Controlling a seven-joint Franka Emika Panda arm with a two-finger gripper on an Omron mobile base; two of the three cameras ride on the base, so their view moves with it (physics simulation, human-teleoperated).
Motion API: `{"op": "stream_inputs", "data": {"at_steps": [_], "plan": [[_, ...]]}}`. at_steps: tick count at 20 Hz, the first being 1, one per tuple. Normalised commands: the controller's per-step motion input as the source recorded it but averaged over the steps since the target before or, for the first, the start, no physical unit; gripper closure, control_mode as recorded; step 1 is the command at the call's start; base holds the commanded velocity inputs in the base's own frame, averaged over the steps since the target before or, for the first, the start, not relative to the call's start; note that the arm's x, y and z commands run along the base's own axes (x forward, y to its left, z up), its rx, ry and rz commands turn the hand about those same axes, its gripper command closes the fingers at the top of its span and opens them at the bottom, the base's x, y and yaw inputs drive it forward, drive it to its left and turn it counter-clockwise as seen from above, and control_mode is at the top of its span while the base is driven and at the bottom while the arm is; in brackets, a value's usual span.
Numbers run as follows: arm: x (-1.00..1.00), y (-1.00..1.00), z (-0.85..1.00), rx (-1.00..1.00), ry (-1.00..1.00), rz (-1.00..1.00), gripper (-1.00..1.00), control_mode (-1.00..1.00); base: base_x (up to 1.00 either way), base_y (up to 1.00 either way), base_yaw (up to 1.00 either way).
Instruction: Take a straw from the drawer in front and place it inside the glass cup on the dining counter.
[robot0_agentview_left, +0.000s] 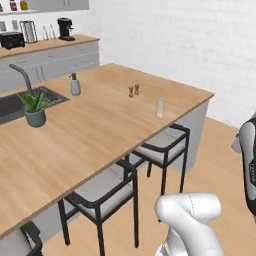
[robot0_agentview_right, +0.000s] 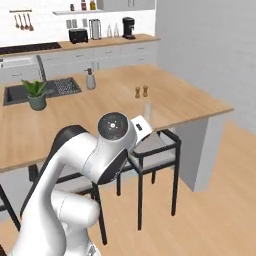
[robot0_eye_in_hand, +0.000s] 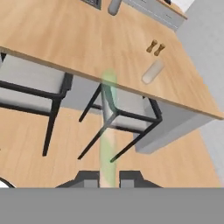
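In the hand view a thin, pale, see-through straw (robot0_eye_in_hand: 108, 131) stands up between my two dark fingertips. My gripper (robot0_eye_in_hand: 108, 179) is shut on its lower end, above the wood floor in front of the chairs. The glass cup (robot0_agentview_left: 160, 108) (robot0_agentview_right: 148, 111) (robot0_eye_in_hand: 152, 71) stands upright near the front edge of the dining counter (robot0_agentview_left: 100, 135) (robot0_agentview_right: 195, 102) (robot0_eye_in_hand: 65, 39), well ahead of the gripper and a little to the right of the straw's line. The drawer fronts at the back are partly in view.
Two small brown shakers (robot0_agentview_left: 133, 90) (robot0_agentview_right: 141, 91) (robot0_eye_in_hand: 155, 47) stand behind the cup. A soap pump (robot0_agentview_left: 75, 85), a potted plant (robot0_agentview_left: 35, 109) and a sink (robot0_agentview_left: 7, 107) are further left. Black-framed chairs (robot0_agentview_left: 162, 147) (robot0_eye_in_hand: 127, 111) sit under the counter edge.
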Motion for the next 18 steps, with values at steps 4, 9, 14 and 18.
{"op": "stream_inputs", "data": {"at_steps": [4, 9, 14, 18], "plan": [[0.00, 0.00, 0.00, 0.00, 0.00, 0.00, 1.00, 1.00, 0.46, -0.76, 0.49], [0.00, 0.00, 0.00, 0.00, 0.00, 0.00, 1.00, 1.00, 0.34, -0.76, 0.52], [0.00, 0.00, 0.00, 0.00, 0.00, 0.00, 1.00, 1.00, 0.18, -0.40, 0.42], [0.00, 0.00, 0.00, 0.00, 0.00, 0.00, 1.00, 1.00, 0.13, -0.28, 0.34]]}}
